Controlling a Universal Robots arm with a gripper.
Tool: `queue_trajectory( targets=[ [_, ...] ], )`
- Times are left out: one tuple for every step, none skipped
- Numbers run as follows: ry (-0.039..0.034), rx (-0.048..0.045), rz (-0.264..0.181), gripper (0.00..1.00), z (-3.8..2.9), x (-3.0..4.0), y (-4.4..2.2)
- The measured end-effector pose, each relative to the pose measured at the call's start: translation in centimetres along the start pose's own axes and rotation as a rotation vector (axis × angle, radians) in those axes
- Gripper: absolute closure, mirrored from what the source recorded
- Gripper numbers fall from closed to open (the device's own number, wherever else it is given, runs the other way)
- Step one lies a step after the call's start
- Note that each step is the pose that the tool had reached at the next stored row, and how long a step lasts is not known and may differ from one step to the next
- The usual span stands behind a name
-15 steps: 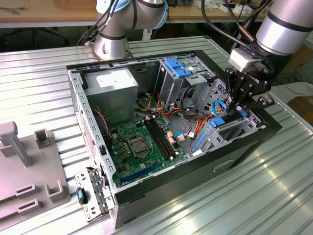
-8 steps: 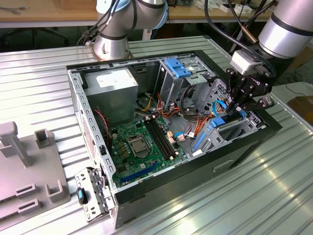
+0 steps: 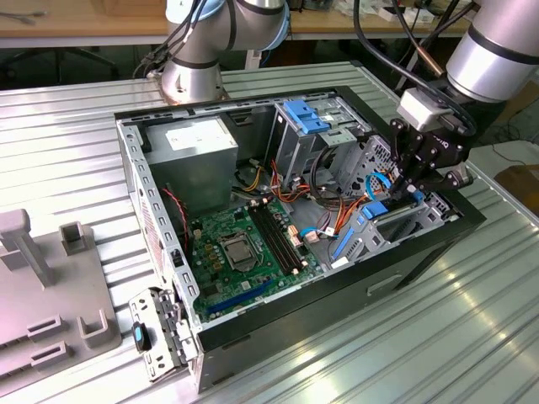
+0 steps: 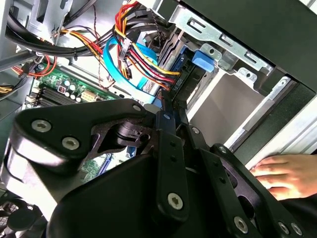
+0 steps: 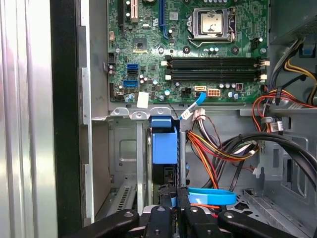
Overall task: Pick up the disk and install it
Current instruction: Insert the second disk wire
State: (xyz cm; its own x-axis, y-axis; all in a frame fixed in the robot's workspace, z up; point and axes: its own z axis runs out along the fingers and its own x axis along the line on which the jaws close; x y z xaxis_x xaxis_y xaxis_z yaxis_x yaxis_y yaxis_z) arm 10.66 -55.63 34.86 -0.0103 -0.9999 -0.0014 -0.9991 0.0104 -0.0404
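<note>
arm: reaching down | tool [image 3: 410, 189]: fingers closed together, pointing down

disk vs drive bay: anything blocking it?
Nothing visible between them. The gripper sits at the disk, which stands on edge in the metal drive cage. The orange and red cable bundle runs beside the disk, not across it.

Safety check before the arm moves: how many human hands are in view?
1: a hand lies outside the computer case, in the second wrist view. Others may be hidden.
</note>
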Motion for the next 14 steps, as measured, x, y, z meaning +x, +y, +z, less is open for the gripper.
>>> queue_trajectory(
  targets=[
    [-0.0004, 0.0, 0.0, 0.84, 0.02, 0.0, 0.0],
    [-0.0004, 0.0, 0.0, 0.84, 0.02, 0.01, 0.0],
    [-0.0004, 0.0001, 0.0, 0.84, 0.03, 0.01, 0.0],
    [-0.0006, 0.0007, 0.0, 0.84, 0.04, 0.01, 0.0],
    [-0.0005, 0.0009, 0.0, 0.84, 0.04, 0.01, -0.01],
    [-0.0006, 0.0012, 0.0, 0.84, 0.05, 0.01, 0.0],
    [-0.0006, 0.0017, 0.0, 0.84, 0.05, 0.01, 0.0],
    [-0.0006, 0.002, 0.0, 0.84, 0.05, 0.01, 0.0],
    [-0.0007, 0.0028, 0.0, 0.84, 0.05, 0.01, 0.0],
    [-0.0007, 0.0034, 0.0, 0.84, 0.05, 0.01, 0.0],
    [-0.0007, 0.0043, 0.0, 0.84, 0.05, 0.01, 0.0],
    [-0.0008, 0.0059, 0.0, 0.84, 0.05, 0.01, 0.0],
    [-0.0009, 0.0074, 0.0, 0.84, 0.05, 0.01, 0.0],
    [-0.0012, 0.0122, 0.0, 0.84, 0.05, 0.01, 0.0]
  ],
)
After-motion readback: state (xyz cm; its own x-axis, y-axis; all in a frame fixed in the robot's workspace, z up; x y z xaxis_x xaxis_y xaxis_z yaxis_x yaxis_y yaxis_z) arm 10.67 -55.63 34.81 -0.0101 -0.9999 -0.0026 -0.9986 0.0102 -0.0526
